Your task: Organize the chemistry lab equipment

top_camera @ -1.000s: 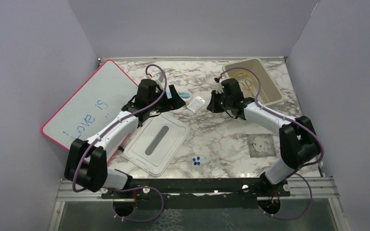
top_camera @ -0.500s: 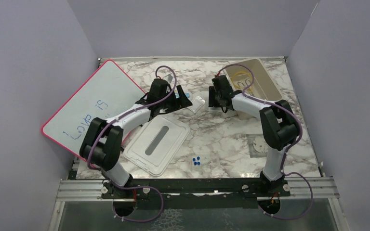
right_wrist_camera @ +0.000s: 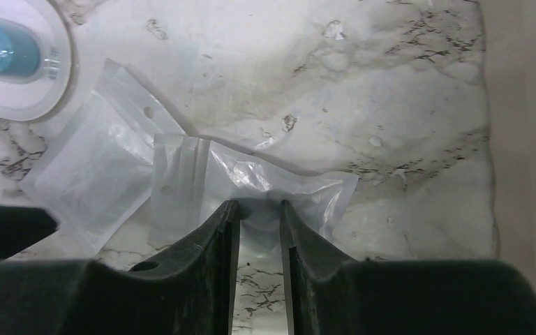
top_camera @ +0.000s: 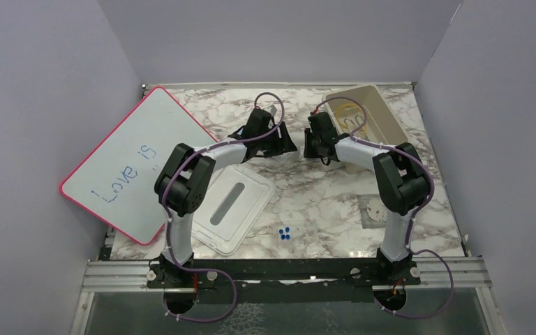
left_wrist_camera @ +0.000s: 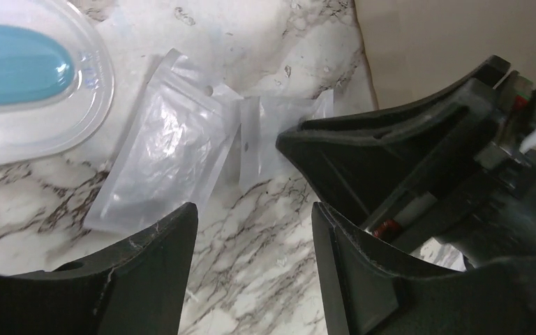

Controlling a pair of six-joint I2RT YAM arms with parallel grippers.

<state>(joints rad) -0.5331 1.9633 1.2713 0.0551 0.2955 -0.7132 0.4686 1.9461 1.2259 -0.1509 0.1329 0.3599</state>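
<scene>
Two clear plastic bags lie on the marble between my grippers. The larger bag (left_wrist_camera: 164, 164) lies flat, just ahead of my left gripper (left_wrist_camera: 255, 213), which is open over bare marble. My right gripper (right_wrist_camera: 258, 206) is nearly closed, with its tips still apart over the smaller, crinkled bag (right_wrist_camera: 279, 180), not yet pinching it. A blue item in a clear blister pack (left_wrist_camera: 21, 77) lies to the left of the bags. From above, the left gripper (top_camera: 283, 145) and right gripper (top_camera: 312, 148) are close together. Amber tubing (top_camera: 349, 112) lies in the beige bin (top_camera: 391, 125). No forceps or green stick is in view.
A white lid (top_camera: 227, 206) lies near the left arm, and a whiteboard with a red rim (top_camera: 132, 160) leans at the left. Small blue pieces (top_camera: 285, 233) lie near the front. A grey square patch (top_camera: 378, 209) is at the right. Purple walls enclose the table.
My left arm has swung right, its gripper going from near the blue pack to just beside the right gripper. The right gripper moved slightly left and back, then stayed at the bags.
</scene>
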